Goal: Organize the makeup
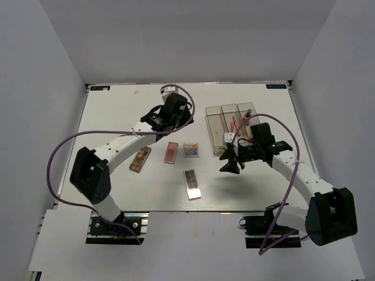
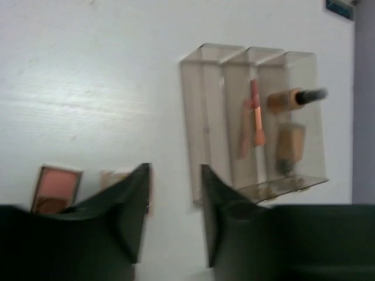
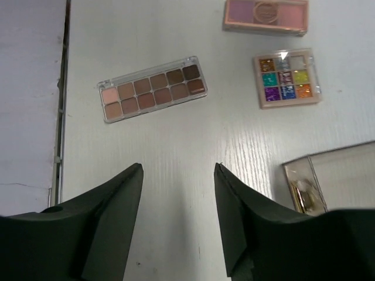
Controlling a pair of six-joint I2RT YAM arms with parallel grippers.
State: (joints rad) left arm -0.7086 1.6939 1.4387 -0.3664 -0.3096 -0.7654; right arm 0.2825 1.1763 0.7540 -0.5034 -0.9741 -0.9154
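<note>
Pink palette (image 3: 265,16) bears a round emblem too blurred to read. It lies beside the multicoloured palette (image 3: 287,78), and a long brown-shade palette (image 3: 153,89) is apart from both on the table (image 3: 176,134). Brushes (image 2: 255,114), bottle (image 2: 284,99) and tube (image 2: 289,143) lie in the clear box (image 2: 202,88). Left gripper (image 2: 174,175) and right gripper (image 3: 178,175) hang spread, holding nothing.

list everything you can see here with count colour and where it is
brown palette: 1, brown, table, leftmost
pink palette: 1, pink, table centre
multicoloured palette: 1, mixed colours, right of pink one
long palette: 1, brown shades, nearest the arms
box: 1, clear, three compartments, table right
brushes: 2, pink, middle compartment
bottle: 1, tan, right compartment
tube: 1, tan, right compartment
table: 1, white
left gripper: 1, black, open, empty
right gripper: 1, black, open, empty
</note>
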